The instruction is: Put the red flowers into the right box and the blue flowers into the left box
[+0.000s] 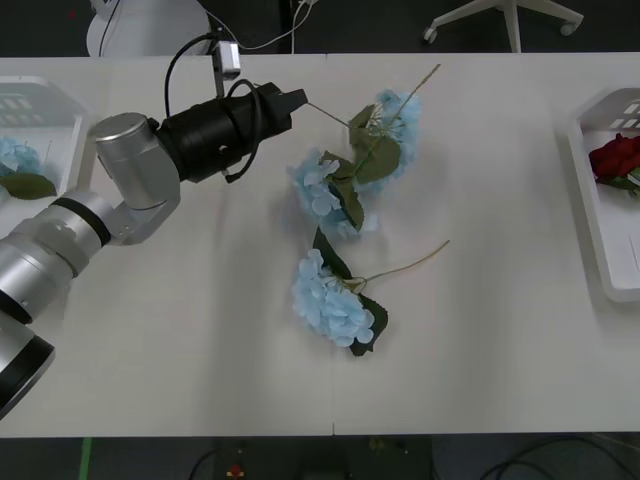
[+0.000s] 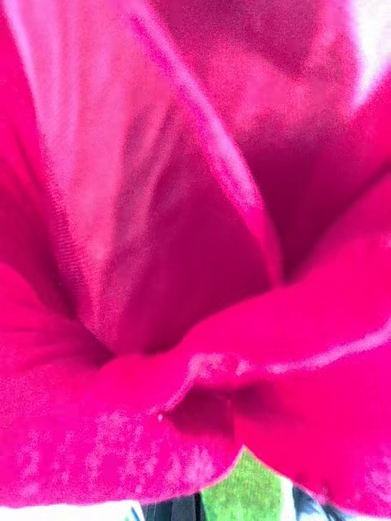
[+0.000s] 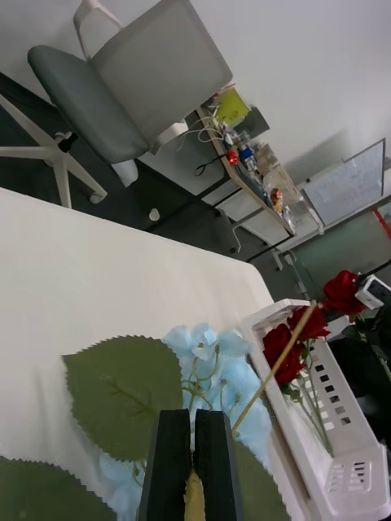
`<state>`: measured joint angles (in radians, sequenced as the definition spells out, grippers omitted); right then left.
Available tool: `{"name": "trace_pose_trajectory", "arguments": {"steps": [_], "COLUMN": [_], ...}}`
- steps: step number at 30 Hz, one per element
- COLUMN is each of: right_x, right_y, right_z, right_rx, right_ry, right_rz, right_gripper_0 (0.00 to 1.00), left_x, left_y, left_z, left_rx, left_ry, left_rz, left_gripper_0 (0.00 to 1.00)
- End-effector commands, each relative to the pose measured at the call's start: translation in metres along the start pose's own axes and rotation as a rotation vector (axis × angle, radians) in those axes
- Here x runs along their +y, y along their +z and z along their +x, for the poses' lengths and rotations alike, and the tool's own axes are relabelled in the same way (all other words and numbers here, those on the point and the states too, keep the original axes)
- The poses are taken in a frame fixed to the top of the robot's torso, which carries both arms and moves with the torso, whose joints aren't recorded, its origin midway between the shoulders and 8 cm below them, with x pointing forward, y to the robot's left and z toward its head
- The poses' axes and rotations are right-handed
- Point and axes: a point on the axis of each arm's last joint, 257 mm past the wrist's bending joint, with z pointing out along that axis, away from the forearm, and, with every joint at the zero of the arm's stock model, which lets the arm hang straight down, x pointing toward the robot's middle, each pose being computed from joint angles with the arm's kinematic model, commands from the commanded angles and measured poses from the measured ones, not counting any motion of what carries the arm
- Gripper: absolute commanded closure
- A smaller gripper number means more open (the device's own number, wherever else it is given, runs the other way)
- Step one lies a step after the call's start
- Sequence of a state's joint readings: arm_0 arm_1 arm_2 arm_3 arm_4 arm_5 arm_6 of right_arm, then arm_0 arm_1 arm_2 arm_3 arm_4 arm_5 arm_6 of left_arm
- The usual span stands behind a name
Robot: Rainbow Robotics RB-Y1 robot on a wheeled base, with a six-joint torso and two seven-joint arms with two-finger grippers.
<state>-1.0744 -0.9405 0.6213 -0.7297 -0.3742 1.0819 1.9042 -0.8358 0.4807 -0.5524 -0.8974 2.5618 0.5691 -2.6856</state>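
White tabletop (image 1: 500, 380) runs across the front view, with dark floor and chair legs beyond its far edge. Three of the blue flowers (image 1: 330, 305) lie near the middle of it: fluffy heads of many small pale-blue petals with broad green leaves and thin pale stems. Two heads lie tangled together farther back, their leaves overlapping; the third lies alone nearer the robot, its stem curving off to the right. A fourth blue head sits in the left box (image 1: 45, 125), a shallow white tray with a rounded rim at the table's left edge.

At the right edge stands the right box (image 1: 590, 215), a matching white tray, with the red flowers (image 1: 615, 158) lying inside as deep-red blooms with green leaves. In the left wrist view those roses lie along the tray's length, and one more red bloom shows higher up beyond the tray.

From the lower left the left arm reaches diagonally across the table, its black wrist ending in the left gripper (image 1: 297, 101) just beside the far pair of blue heads. Its black fingers (image 3: 173, 456) are clenched together on a thin pale stem that rises between them.

Close against the right wrist camera are deep pink-red petals; the right gripper's fingers are closed.
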Motion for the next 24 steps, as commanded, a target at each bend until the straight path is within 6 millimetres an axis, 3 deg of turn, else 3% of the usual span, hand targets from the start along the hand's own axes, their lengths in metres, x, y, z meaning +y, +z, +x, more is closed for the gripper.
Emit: {"name": "trace_pose_trajectory", "arguments": {"steps": [1,5,12,14,17,18,20,24], "right_x": [0.004,0.023,0.043,0.048,0.05,0.05,0.05,0.047], "right_y": [0.006,0.021,0.031,0.033,0.032,0.032,0.032,0.033], "right_z": [-0.009,-0.001,0.0,-0.001,-0.003,-0.003,-0.004,0.0], "right_rx": [0.002,0.02,0.02,0.021,0.018,0.016,0.014,0.013], "right_ry": [0.039,0.046,0.055,0.059,0.057,0.057,0.059,0.073], "right_rz": [0.019,0.007,0.002,-0.003,0.0,0.0,-0.001,-0.012], "right_gripper_0": [1.0,1.0,1.0,1.0,1.0,0.91,0.6,0.29], "left_x": [-0.007,0.008,0.024,0.03,0.042,0.046,0.056,0.071], "left_y": [-0.034,-0.065,-0.098,-0.119,-0.15,-0.162,-0.193,-0.25], "left_z": [-0.072,-0.1,-0.141,-0.16,-0.174,-0.178,-0.183,-0.185], "left_rx": [-0.001,0.02,0.036,0.057,0.112,0.131,0.196,0.319], "left_ry": [0.174,0.282,0.454,0.533,0.623,0.645,0.698,0.753], "left_rz": [0.025,-0.009,-0.088,-0.12,-0.163,-0.178,-0.212,-0.263], "left_gripper_0": [1.0,1.0,1.0,1.0,1.0,1.0,1.0,1.0]}}
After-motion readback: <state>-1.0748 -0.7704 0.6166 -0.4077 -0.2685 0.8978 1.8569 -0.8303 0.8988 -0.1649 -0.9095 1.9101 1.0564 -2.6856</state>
